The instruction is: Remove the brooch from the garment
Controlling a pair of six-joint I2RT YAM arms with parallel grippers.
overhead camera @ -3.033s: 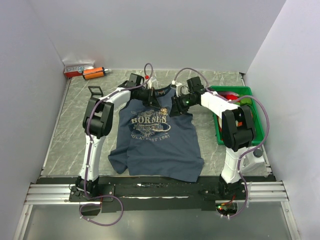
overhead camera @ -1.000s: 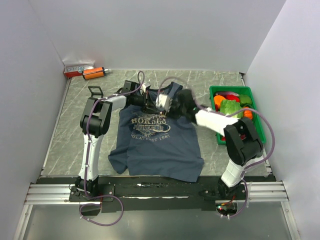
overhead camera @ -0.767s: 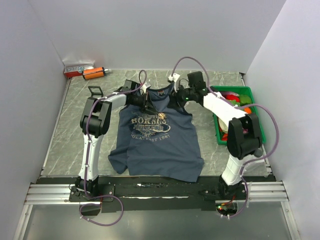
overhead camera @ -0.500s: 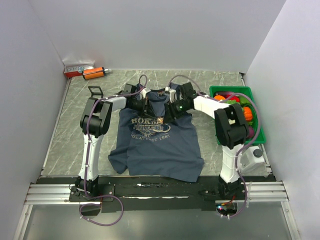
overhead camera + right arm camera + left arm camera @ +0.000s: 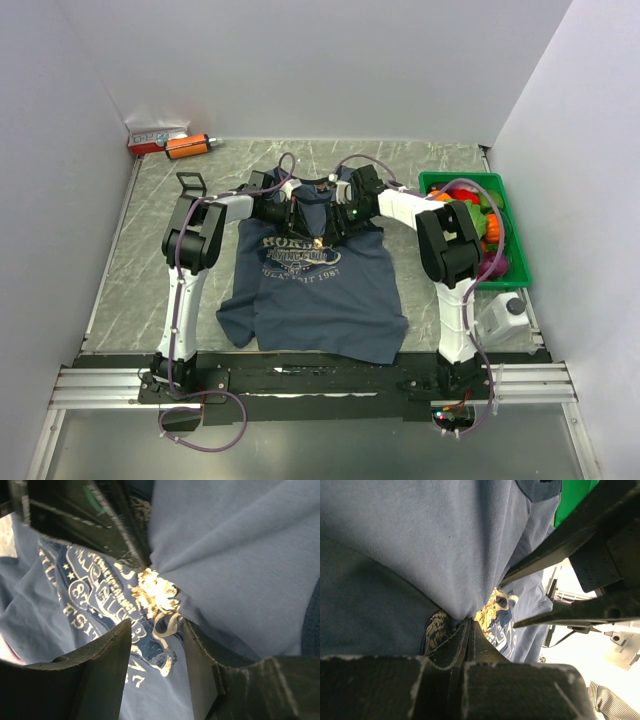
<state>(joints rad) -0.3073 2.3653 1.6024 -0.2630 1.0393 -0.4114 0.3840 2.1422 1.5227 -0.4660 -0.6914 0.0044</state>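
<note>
Your right gripper (image 5: 340, 216) is what changes most here. A second ago it is swinging across the upper chest of the garment (image 5: 312, 295), a moment later it sits back up by the neckline, and now it is down at the chest again, just beside the left gripper (image 5: 291, 213). The left gripper shifts a little down the chest through this. It is closed tight on a fold of the navy cloth and draws it into a taut peak, as its own wrist view shows. At the tip of that peak sits the brooch (image 5: 156, 591), a small gold ornament with a loop hanging under it, not yet off the cloth and right beside the printed lettering (image 5: 85, 597). In the right wrist view the jaws stand apart, one finger on each side and just short of the brooch, holding nothing. The back-and-forth reads as a re-aim, and you now seem lined up: the cloth is anchored, the brooch is presented, and the gap is centred on it. The task likely needs a short advance next, then a close on the metal alone. If cloth comes in with it, the pull would probably drag the garment instead of freeing the pin.
</note>
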